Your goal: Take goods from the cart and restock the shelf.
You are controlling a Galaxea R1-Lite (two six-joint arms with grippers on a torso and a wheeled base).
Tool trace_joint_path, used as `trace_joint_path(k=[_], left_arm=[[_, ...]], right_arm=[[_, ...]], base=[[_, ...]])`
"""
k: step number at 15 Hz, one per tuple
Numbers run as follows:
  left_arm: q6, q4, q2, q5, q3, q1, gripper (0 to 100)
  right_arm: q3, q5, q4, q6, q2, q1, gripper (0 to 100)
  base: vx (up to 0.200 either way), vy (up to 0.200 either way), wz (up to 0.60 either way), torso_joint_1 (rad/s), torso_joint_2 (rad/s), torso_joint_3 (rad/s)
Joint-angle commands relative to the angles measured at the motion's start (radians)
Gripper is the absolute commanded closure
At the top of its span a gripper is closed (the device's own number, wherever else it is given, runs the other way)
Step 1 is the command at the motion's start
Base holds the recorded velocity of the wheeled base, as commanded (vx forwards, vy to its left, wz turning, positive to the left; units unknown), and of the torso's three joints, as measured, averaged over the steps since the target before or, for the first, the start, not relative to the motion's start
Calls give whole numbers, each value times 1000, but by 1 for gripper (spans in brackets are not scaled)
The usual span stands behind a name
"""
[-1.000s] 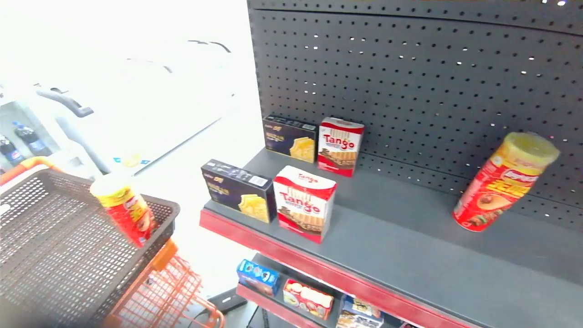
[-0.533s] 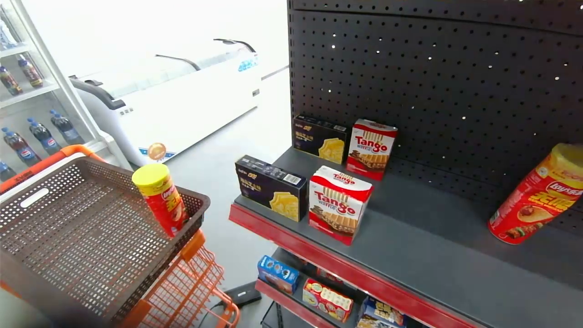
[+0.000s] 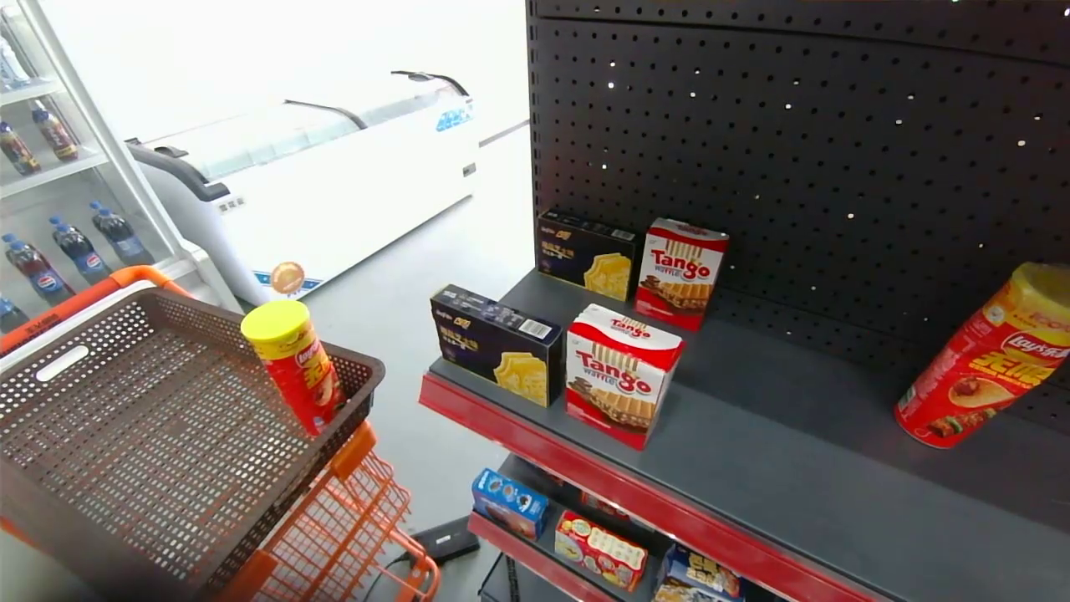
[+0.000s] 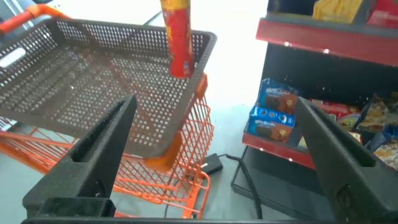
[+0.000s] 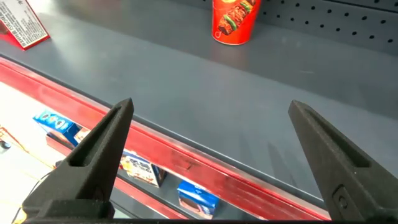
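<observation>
A red chip can with a yellow lid (image 3: 294, 365) stands upright in the far right corner of the brown perforated basket (image 3: 125, 435) on the orange cart (image 3: 326, 535); it shows too as the chip can (image 4: 176, 37). A second chip can (image 3: 982, 359) stands on the grey shelf (image 3: 752, 451) in front of the black pegboard, also seen as the can (image 5: 233, 22). My left gripper (image 4: 214, 155) hangs open, low in front of the cart. My right gripper (image 5: 214, 155) is open just before the shelf's red edge (image 5: 205, 158), nothing between its fingers.
Two dark boxes (image 3: 496, 344) and two red-white wafer boxes (image 3: 620, 374) stand at the shelf's left end. Snack packs (image 3: 598, 548) fill the lower shelf. A white chest freezer (image 3: 318, 184) and a drinks cooler (image 3: 50, 201) stand behind the cart. Open shelf space lies between the boxes and the can.
The head camera swung left from 1.0 s to 0.5 s ago, shifting the whole picture right. Since then nothing has visibly moved.
</observation>
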Motion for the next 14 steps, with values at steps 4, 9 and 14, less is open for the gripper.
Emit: trace_joint_path(k=[4,9,14], left_arm=[[-15,20,562,205,-323,26,0],[-10,-158,1006,-77,-407,300,0],[-5,-673,1384,-23,-328,208,0]], right_arm=[[0,0,0,0,0,0,0],[0,0,0,0,0,0,0],[0,0,0,0,0,0,0]], base=[[0,0,0,0,0,0],[0,0,0,0,0,0],[0,0,0,0,0,0]])
